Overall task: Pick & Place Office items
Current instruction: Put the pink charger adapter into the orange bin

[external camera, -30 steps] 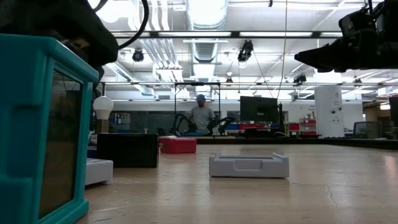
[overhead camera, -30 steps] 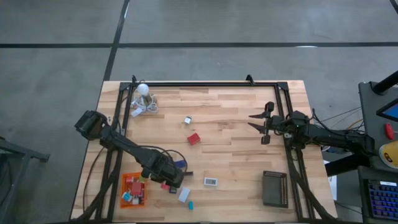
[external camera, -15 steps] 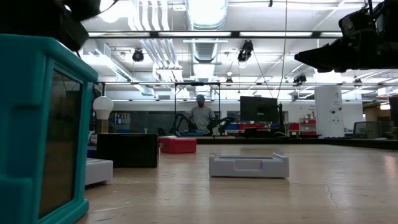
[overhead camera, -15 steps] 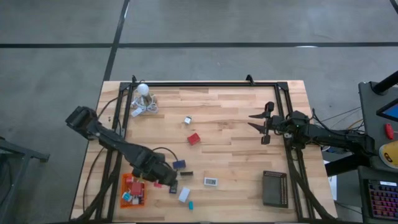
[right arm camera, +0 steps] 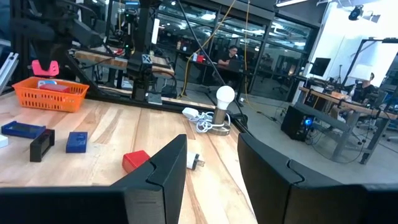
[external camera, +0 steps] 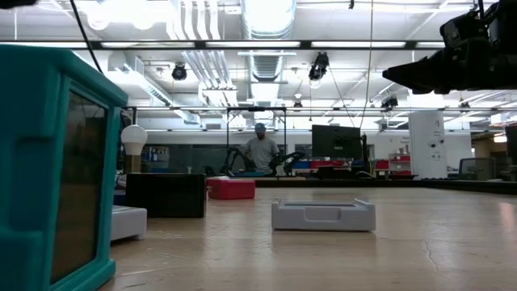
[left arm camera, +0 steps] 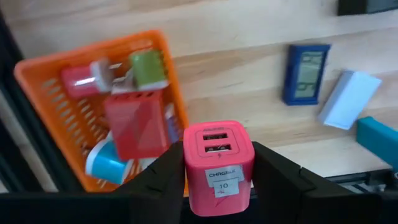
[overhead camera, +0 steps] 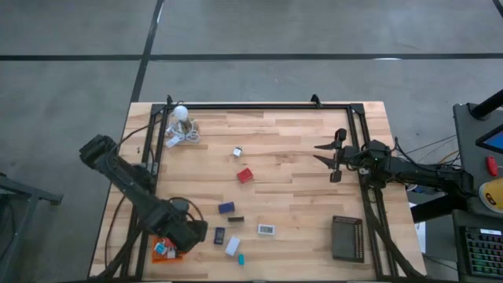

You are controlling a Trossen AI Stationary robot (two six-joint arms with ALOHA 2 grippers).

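A pink charger block [left arm camera: 218, 167] is being gripped between the two fingers of the left claw [left arm camera: 217, 180], its USB ports facing the wrist camera. The orange tray [left arm camera: 43, 118] is being seen just beyond and beside this claw, above the tabletop [left arm camera: 249, 37]; a red block [left arm camera: 134, 130], a green piece [left arm camera: 148, 68] and a teal-and-white piece [left arm camera: 106, 163] are lying in it. A navy display unit [left arm camera: 306, 71], a white block [left arm camera: 350, 99] and a teal piece [left arm camera: 377, 138] are lying on the wood near the claw's other side. The right claw [overhead camera: 333, 159] is being held empty and partly spread, well apart, with a red block [overhead camera: 246, 175] ahead of it.
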